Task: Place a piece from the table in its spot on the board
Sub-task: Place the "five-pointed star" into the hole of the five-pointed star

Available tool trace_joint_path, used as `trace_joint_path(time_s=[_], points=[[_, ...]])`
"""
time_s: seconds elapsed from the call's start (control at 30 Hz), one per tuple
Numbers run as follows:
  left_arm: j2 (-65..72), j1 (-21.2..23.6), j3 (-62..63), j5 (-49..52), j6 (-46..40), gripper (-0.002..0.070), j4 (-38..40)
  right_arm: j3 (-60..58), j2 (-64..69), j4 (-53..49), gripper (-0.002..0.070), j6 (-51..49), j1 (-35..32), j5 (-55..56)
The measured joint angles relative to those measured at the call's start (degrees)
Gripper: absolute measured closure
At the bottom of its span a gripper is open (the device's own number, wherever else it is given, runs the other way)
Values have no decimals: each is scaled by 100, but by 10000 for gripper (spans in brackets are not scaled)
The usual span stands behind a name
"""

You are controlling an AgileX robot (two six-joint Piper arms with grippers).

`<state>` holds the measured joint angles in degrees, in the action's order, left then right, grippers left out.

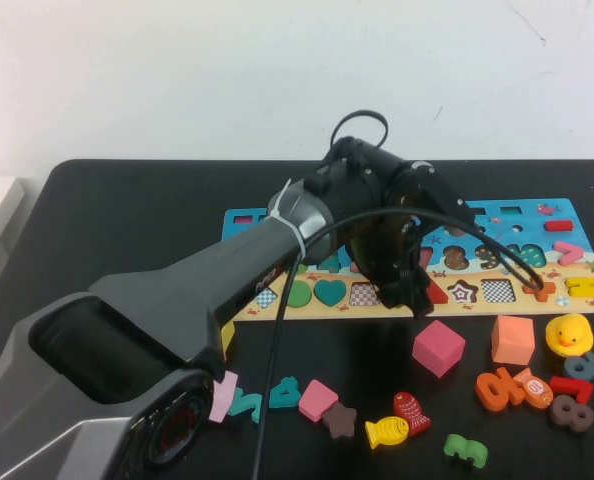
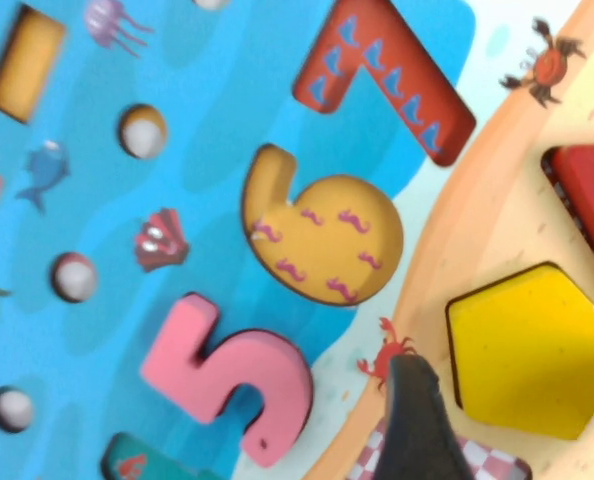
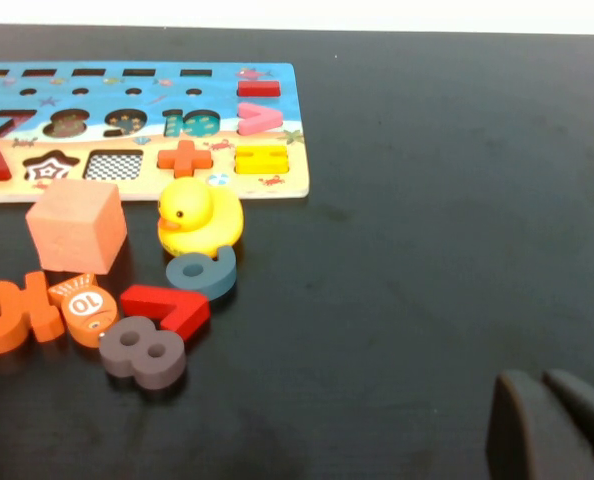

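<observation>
The yellow pentagon piece lies flat in its slot on the sandy strip of the board, beside a red triangle. My left gripper is open over it; one dark finger stands just clear of the piece's edge, over a checkered slot. In the high view the left gripper hangs over the middle of the board and hides the piece. My right gripper is shut and empty, low over bare table to the right of the board.
Loose pieces lie in front of the board: a pink cube, an orange cube, a yellow duck, a yellow fish, a green 3 and several numbers. The left arm's cable arcs over the board.
</observation>
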<state>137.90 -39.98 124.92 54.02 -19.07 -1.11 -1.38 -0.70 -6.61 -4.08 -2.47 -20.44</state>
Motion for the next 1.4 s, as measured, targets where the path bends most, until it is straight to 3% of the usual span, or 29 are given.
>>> trace_joint_path(time_s=[0.33, 0.4, 0.53, 0.67, 1.4], points=[[-103, 0, 251, 293, 34, 315, -34, 0, 0, 0, 657, 0, 0, 0], [-111, 0, 251, 268, 90, 375, -60, 0, 0, 0, 657, 0, 0, 0], [-111, 0, 251, -14, 244, 589, -103, 0, 0, 0, 658, 0, 0, 0], [-100, 0, 251, -161, 283, 664, -103, 0, 0, 0, 657, 0, 0, 0], [-154, 0, 251, -104, 298, 675, 18, 0, 0, 0, 657, 0, 0, 0]])
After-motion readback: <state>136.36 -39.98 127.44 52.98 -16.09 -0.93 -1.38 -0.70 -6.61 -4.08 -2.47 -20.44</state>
